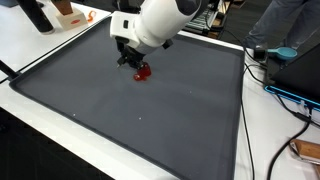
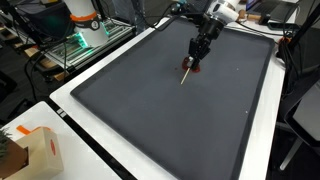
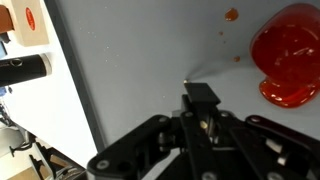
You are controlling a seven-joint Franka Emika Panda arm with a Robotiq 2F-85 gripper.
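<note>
dark grey mat (image 1: 180, 110) on white table (image 1: 30, 50). toward far side, gripper (image 2: 197, 58) clamped shut on thin stick (image 2: 185, 76), well above table, stick reaching down toward red blob (image 1: 142, 71). seemingly working stick tip near blob; next calls for firm grip, small careful shifts.

Lost part of the red lump (image 3: 288, 60) past the right edge of the wrist view. Cut off the gripper (image 3: 203, 98) body at the lower edge there. Cropped the black cylinder (image 3: 22, 70) and the box (image 3: 25, 22) at the left edge. In an exterior view, showed the thin pale stick (image 2: 185, 77) too small to tell whether gripped or merely touched. Elsewhere hid much of the lump beneath the gripper.
</note>
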